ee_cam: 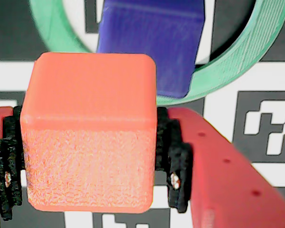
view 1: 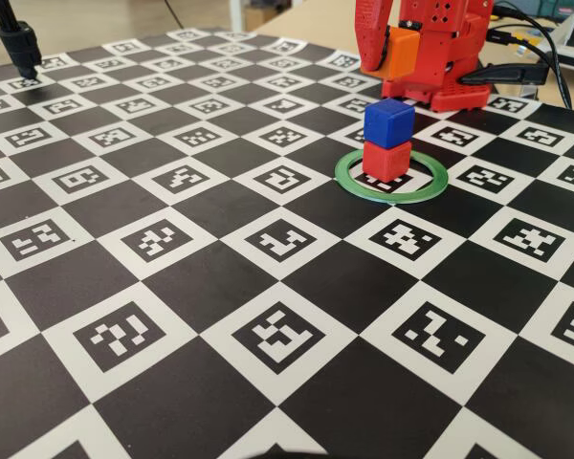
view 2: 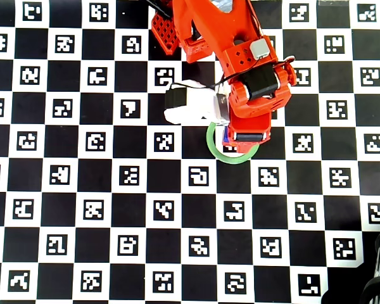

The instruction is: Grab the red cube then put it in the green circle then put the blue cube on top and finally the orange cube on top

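Here the claw (ee_cam: 90, 156) grips the orange cube (ee_cam: 88, 130) between its black pads (ee_cam: 173, 156), above the blue cube (view 1: 388, 123), which sits on the red cube (view 1: 387, 160) inside the green circle (view 1: 349, 179) on the checkerboard tabletop (view 1: 201, 277).

Red arm reaching down from the top edge of the overhead view, wrist bent over, white camera housing on its left side there; tool (ee_cam: 90, 161) clamped on the orange cube (ee_cam: 88, 130), black pads (ee_cam: 175, 164) pressed against both side faces in the wrist view; raised clear of the tabletop (view 1: 172, 287) in the fixed view, cube (view 1: 402, 53) carried aloft.
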`<state>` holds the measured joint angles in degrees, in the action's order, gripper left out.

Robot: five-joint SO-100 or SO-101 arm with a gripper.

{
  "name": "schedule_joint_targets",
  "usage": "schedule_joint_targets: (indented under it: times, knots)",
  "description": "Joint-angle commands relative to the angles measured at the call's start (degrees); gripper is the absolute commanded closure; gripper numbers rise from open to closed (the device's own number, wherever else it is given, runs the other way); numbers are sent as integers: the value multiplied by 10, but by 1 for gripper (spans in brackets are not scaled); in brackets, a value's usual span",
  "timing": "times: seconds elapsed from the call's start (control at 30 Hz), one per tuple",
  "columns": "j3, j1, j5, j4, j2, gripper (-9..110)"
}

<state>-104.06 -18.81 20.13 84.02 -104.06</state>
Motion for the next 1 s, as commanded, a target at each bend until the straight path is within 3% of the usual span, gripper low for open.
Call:
schedule_joint_targets:
  times: [0.0, 0.97]
  knots:
    - [0, 3, 1, -7, -25, 98]
    - [-53, -12, 0, -4, -94, 98]
